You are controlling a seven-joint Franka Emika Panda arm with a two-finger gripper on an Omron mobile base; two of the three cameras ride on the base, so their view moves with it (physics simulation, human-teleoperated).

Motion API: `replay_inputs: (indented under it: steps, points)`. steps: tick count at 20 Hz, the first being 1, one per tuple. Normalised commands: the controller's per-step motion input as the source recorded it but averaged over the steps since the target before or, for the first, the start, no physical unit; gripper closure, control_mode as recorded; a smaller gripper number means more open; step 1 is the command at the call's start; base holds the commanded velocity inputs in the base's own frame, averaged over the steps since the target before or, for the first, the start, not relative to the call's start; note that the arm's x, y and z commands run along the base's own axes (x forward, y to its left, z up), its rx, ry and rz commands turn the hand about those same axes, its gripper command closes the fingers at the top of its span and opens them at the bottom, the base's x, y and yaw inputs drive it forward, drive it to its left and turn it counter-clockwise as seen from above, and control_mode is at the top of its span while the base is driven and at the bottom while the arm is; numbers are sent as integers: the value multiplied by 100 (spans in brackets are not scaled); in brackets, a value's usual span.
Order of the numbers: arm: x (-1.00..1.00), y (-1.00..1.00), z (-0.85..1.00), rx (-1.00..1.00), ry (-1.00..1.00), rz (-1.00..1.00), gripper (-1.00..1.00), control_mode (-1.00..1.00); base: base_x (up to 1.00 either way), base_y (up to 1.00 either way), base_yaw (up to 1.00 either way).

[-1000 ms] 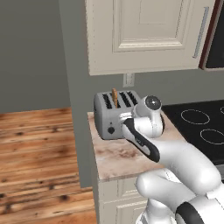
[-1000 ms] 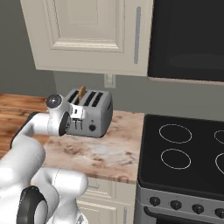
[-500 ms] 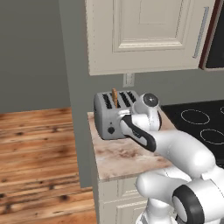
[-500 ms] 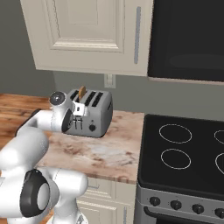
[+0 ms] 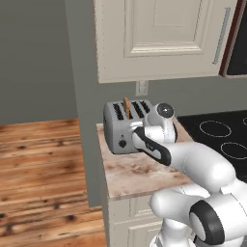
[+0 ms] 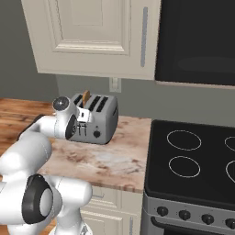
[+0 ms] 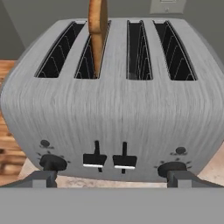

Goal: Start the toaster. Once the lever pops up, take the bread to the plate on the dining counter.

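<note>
Toaster (image 5: pixel 126 127) on marble counter (image 5: pixel 140 171)

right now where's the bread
The bread stands upright in the toaster's second slot from the left in the hand view, on the counter left of the stove.

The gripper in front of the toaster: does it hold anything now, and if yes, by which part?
Nothing is held. The gripper is open, its fingertips wide apart before the toaster; the bread stands in a slot, untouched.

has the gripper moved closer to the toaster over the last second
Yes. In the left base view the hand has shifted only slightly left, at the front of the toaster's right end; the toaster has not shifted on the counter.
</note>
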Motion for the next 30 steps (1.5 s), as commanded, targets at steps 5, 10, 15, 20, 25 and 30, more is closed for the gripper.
replay_inputs:
  steps: [5,10,15,20,25,30]
  points:
    - [10,0,-3,0,0,-2,-100,-100,0,0,0]
    - [16,-8,-6,1,0,0,-100,-100,0,0,0]
    - [7,-7,-3,3,0,0,-100,-100,0,0,0]
    - [0,0,-13,0,0,0,-100,-100,0,0,0]
    - [0,0,-19,0,0,0,-100,-100,0,0,0]
    - [5,0,-7,0,0,0,-100,-100,0,0,0]
